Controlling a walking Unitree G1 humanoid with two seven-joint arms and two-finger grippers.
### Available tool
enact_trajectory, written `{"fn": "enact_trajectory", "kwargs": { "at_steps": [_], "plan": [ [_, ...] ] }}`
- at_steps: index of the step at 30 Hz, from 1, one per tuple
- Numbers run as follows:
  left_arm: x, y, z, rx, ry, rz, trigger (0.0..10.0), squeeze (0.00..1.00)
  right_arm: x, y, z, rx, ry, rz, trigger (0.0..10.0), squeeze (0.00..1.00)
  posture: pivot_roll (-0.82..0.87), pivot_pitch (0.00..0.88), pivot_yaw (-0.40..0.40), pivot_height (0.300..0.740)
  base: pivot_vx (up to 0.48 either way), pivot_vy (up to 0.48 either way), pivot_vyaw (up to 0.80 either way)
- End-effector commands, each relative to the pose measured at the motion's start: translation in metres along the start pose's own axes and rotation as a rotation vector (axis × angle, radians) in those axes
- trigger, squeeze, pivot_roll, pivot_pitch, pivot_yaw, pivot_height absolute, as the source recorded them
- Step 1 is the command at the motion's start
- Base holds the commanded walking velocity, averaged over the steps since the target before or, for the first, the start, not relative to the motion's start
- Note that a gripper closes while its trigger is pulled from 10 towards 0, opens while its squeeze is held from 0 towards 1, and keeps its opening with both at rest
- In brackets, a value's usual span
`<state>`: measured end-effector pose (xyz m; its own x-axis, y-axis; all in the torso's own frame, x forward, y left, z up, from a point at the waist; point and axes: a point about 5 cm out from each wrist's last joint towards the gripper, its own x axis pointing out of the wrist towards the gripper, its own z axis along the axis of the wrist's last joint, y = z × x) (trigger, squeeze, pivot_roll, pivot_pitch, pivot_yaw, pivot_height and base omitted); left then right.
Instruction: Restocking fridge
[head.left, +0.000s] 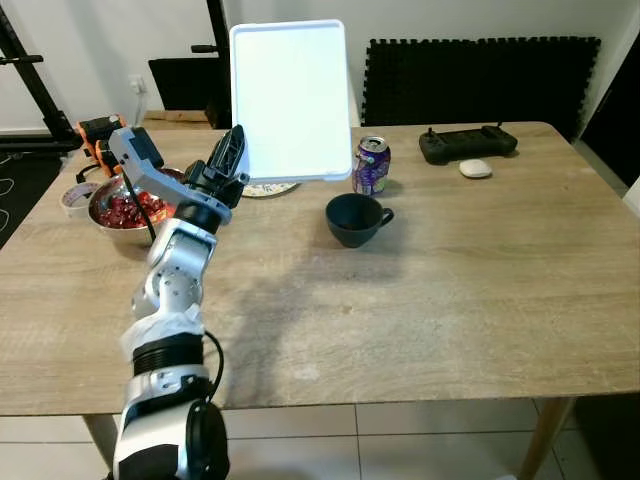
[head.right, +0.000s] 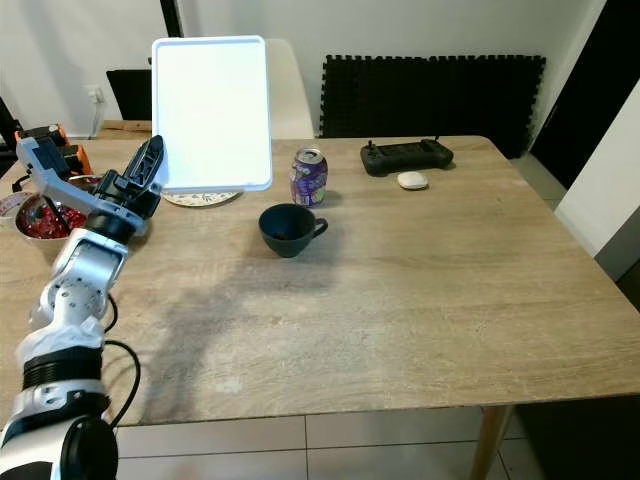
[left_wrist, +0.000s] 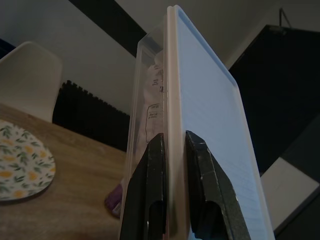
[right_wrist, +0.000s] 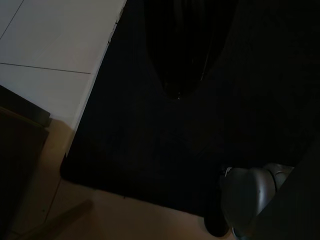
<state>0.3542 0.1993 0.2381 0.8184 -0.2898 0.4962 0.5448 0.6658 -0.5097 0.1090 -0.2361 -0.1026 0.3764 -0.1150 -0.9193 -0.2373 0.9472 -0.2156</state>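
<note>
My left gripper (head.left: 235, 150) is shut on the lower left edge of a flat white lidded container (head.left: 290, 100), holding it upright above the wooden table (head.left: 450, 270). In the left wrist view both black fingers (left_wrist: 150, 190) pinch the container (left_wrist: 200, 125) by its rim, and a packet shows through its clear side. A purple drink can (head.left: 371, 165) stands just right of the container, and a dark cup (head.left: 355, 219) sits in front of the can. My right arm hangs idle; its wrist view is dark, showing floor and a black mat (right_wrist: 165, 125).
A metal bowl of red fruit (head.left: 125, 208) and a small white dish (head.left: 77, 197) sit at the table's left. A patterned plate (head.left: 268, 188) lies under the container. A black controller (head.left: 467, 143) and a white mouse (head.left: 475, 168) lie at the far right.
</note>
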Motion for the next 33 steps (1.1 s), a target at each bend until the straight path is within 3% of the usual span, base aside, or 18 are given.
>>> {"fn": "enact_trajectory", "kwargs": {
  "at_steps": [1,12,18,33],
  "plan": [
    [-0.002,-0.004,0.006,0.013,-0.001,-0.045,10.0,0.00,-0.001,-0.002,-0.003,0.019,0.004,-0.011,10.0,0.00,-0.05,0.043,-0.004,0.740,0.000,0.000,0.00],
    [-0.003,-0.008,-0.007,-0.015,0.045,-0.071,10.0,0.00,-0.001,-0.013,0.001,0.057,-0.012,-0.045,10.0,0.00,-0.05,0.037,-0.002,0.740,-0.220,0.000,0.00],
    [-0.001,-0.015,-0.022,-0.042,0.076,-0.079,10.0,0.00,-0.001,-0.013,0.001,0.058,-0.010,-0.045,10.0,0.00,-0.06,0.036,0.000,0.740,-0.283,0.000,0.00],
    [0.002,-0.021,-0.031,-0.065,0.090,-0.102,10.0,0.00,-0.001,-0.011,0.000,0.057,-0.009,-0.040,10.0,0.00,-0.06,0.020,0.000,0.740,-0.279,0.000,0.00]
  ]
}}
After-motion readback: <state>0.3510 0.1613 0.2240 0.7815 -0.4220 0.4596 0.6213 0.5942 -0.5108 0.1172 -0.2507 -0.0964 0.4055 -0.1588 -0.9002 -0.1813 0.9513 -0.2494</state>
